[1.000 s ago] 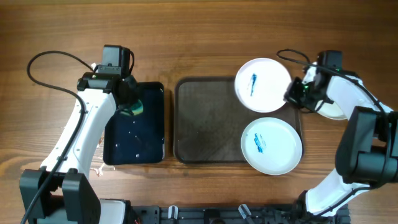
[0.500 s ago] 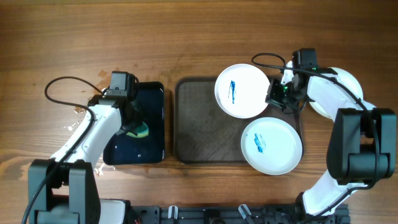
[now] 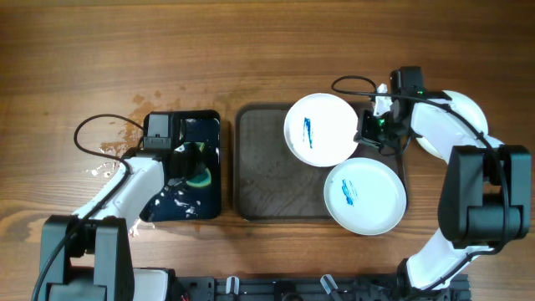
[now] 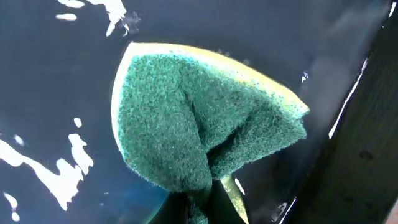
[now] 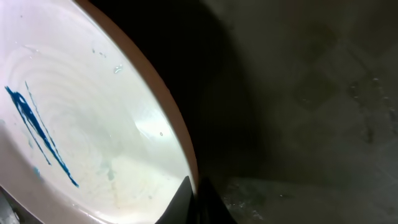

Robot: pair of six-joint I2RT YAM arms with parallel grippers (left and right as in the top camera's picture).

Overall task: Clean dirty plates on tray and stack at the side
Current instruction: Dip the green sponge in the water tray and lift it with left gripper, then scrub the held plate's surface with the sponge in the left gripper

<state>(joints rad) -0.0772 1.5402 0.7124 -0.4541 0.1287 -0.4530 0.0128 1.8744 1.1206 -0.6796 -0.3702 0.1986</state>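
Note:
My right gripper is shut on the right rim of a white plate with a blue smear, holding it over the back right of the dark tray. In the right wrist view my fingers pinch that plate's rim. A second smeared plate lies on the tray's front right corner. A third white plate sits on the table at the far right, mostly hidden under my right arm. My left gripper is shut on a green and yellow sponge, also seen in the left wrist view.
A smaller glossy black tray holding water lies left of the dark tray; the sponge is inside it. Water splashes wet the wood to the left of it. Cables run over both arms.
My right gripper has carried the smeared plate to the left, further over the tray. My left gripper has moved the sponge toward the front inside the black tray, and water has splashed onto the table.

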